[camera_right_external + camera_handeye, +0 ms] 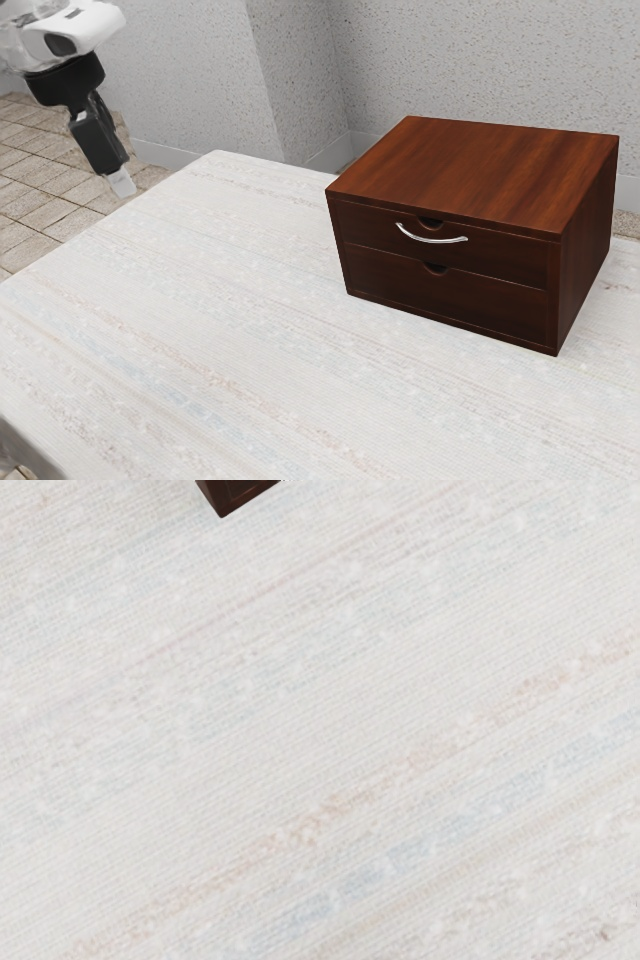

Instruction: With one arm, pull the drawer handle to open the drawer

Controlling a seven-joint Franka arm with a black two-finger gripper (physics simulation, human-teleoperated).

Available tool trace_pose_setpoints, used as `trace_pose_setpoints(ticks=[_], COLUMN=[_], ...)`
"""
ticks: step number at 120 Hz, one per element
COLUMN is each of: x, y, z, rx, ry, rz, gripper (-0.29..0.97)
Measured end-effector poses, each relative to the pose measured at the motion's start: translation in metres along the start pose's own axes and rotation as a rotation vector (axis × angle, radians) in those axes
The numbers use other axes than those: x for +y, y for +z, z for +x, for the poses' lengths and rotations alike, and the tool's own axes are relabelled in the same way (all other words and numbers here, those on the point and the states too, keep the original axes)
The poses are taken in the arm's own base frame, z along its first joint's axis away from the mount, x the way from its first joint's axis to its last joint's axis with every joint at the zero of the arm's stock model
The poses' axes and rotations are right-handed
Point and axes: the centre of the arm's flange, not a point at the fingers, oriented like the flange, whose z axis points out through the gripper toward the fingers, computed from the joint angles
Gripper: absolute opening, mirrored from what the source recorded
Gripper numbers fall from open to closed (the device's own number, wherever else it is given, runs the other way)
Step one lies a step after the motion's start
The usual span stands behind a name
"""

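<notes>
A dark wooden cabinet point(480, 175) with two drawers stands on the table at the exterior view's right. Its upper drawer point(445, 240) carries a curved silver handle point(431, 238) and sits flush with the front. The lower drawer point(445, 297) has only a small notch and is flush too. My gripper point(118, 180) hangs high at the exterior view's upper left, above the table's far left corner and far from the handle, holding nothing. In the wrist view a dark corner of the cabinet point(232, 494) shows beyond the table cloth.
The table point(200, 330) is covered in a pale woven cloth point(330, 750) and stretches wide between my hand and the cabinet. A tiled floor point(40, 200) and a grey wall point(200, 70) lie beyond the table's left edge.
</notes>
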Motion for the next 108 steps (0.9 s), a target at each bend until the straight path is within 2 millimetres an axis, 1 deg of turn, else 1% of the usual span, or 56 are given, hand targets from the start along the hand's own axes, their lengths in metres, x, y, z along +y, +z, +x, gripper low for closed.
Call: trace_pose_setpoints(ticks=[4,10,25,31,36,42,45,47,50,53,56,66,74,82,89,96,102,108], x=[0.006,0.015,0.034,0.041,0.055,0.077,0.083,0.082,0.074,0.065,0.062,0.071,0.077,0.075,0.071,0.069,0.062,0.052], y=[0.006,0.011,0.013,0.014,0.022,0.04,0.048,0.053,0.062,0.074,0.08,0.082,0.078,0.107,0.117,0.119,0.125,0.133], z=[0.011,0.022,0.04,0.044,0.036,0.023,0.014,0.009,0.004,0.006,0.01,0.025,0.03,0.036,0.041,0.058,0.08,0.096], rx=[-0.006,-0.009,0.004,-0.003,-0.013,-0.029,-0.036,-0.04,-0.051,-0.068,-0.078,-0.073,-0.043,-0.021,0.003,0.02,0.023,0.021], ry=[0.029,0.068,0.143,0.203,0.282,0.392,0.434,0.452,0.464,0.484,0.517,0.675,0.785,0.88,0.917,0.954,0.971,0.977], rz=[-0.012,-0.022,-0.046,-0.045,-0.039,-0.011,0.01,0.024,0.038,0.05,0.064,0.114,0.143,0.17,0.209,0.253,0.276,0.287], gripper=[0.68,0.68,0.68,0.68,0.68,0.68,0.68,0.68,0.68,0.68,0.68,0.68,0.68,0.68,0.68,0.68,0.68,0.68])
